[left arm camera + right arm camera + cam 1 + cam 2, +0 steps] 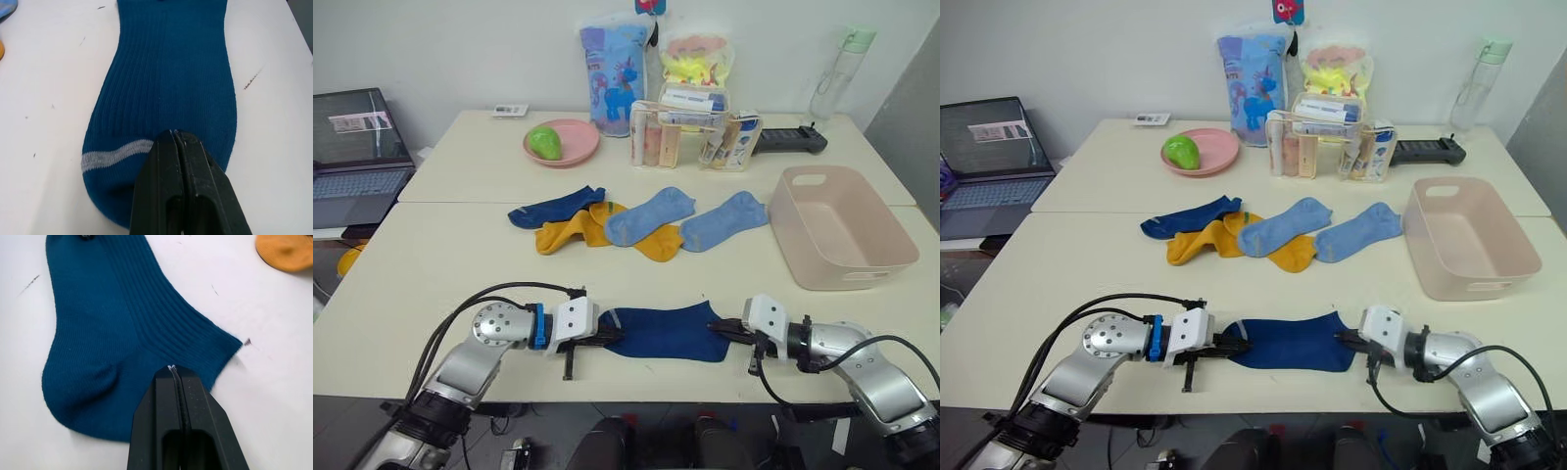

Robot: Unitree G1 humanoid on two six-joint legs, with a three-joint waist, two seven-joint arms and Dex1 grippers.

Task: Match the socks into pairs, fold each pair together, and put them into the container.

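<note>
A dark navy sock [666, 333] lies flat near the table's front edge, stretched between my two grippers. My left gripper [610, 339] is shut on its toe end, by the grey stripe [115, 154]. My right gripper [722, 333] is shut on its cuff edge [215, 352]. Farther back lies a loose group: a second navy sock [555, 208], two mustard yellow socks [570, 230] [658, 243], and two light blue socks [649, 215] [724, 220], partly overlapping. The pale pink container [852, 272] stands with nothing in it to the right.
A pink plate [578, 147] with a green fruit, a clear organiser of bottles [690, 127], two bags, a water bottle [837, 73] and a black device [788, 140] line the far side. A laptop [352, 157] sits off to the left.
</note>
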